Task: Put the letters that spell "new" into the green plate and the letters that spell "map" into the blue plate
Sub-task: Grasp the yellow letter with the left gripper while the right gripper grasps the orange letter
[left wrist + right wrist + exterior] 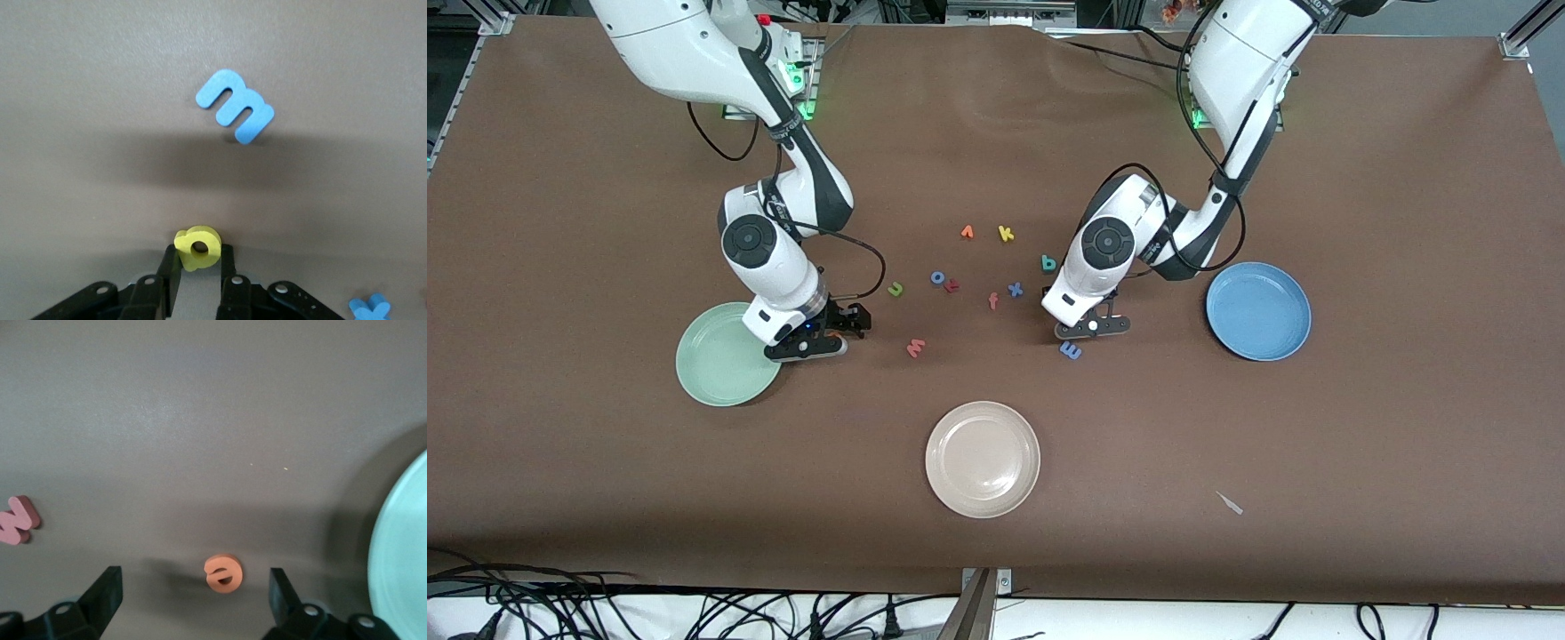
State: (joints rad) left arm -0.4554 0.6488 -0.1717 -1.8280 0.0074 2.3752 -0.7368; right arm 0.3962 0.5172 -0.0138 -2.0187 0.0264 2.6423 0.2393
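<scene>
I'm pinching the yellow a [197, 248], low centre of the left wrist view, in my left gripper [199, 270]: featherlight, squashy foam, gripped edgewise. My right gripper [195, 587] is spreading wide around the orange e [223, 573].

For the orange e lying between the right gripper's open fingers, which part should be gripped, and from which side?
The orange e lies flat on the table, beside the green plate. I would have the open right gripper come straight down from above and pinch across its rounded outer edges; lying flat, it probably offers no other hold.
</scene>
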